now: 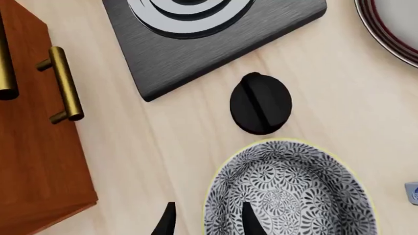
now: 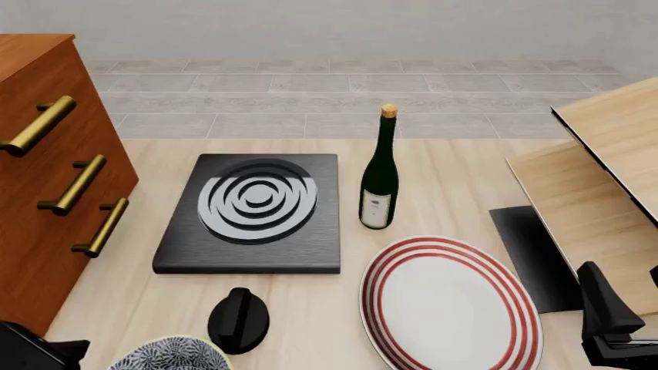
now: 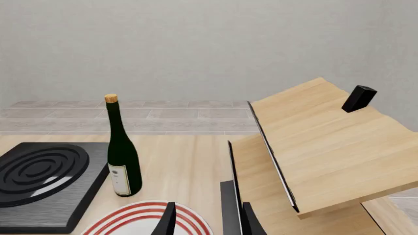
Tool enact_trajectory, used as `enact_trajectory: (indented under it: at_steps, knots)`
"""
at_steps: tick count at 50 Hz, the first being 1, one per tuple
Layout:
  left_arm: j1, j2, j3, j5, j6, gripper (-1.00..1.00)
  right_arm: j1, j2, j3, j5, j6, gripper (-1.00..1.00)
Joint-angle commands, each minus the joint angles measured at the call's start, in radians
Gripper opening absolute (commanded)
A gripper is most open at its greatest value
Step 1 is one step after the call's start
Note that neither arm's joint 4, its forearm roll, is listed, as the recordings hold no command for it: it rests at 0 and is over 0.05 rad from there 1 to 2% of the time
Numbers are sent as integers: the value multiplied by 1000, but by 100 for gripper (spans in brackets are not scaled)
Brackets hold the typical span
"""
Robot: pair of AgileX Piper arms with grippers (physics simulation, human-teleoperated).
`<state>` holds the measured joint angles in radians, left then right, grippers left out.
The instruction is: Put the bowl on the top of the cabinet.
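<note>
The speckled blue-grey and white bowl (image 1: 290, 193) sits on the table at the near left, cut off by the front view's lower edge (image 2: 169, 356). In the left wrist view my left gripper (image 1: 207, 210) is open and straddles the bowl's rim, one finger inside the bowl and one outside. Only a dark part of the left arm (image 2: 36, 351) shows in the front view. The reddish-brown cabinet (image 2: 46, 193) with brass bar handles stands at the left, beside the bowl (image 1: 33, 147). My right gripper (image 3: 207, 215) is open and empty at the near right, above the plate's edge.
A black knob (image 2: 239, 320) lies just beyond the bowl. Behind it sits a dark slab with concentric rings (image 2: 252, 212). A green wine bottle (image 2: 380, 173) stands mid-table and a large red-ringed plate (image 2: 448, 304) lies near front. A pale wood structure (image 2: 606, 169) fills the right.
</note>
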<state>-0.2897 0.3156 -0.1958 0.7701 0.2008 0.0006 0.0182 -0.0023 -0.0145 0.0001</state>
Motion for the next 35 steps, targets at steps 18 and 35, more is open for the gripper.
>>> enact_trajectory:
  at_steps: [18,35]
  knots:
    - [5,34,70,-89,29,100,0,0,0,0,0,100]
    - [12,89,128,-192,47,100,0,0,0,0,0,100]
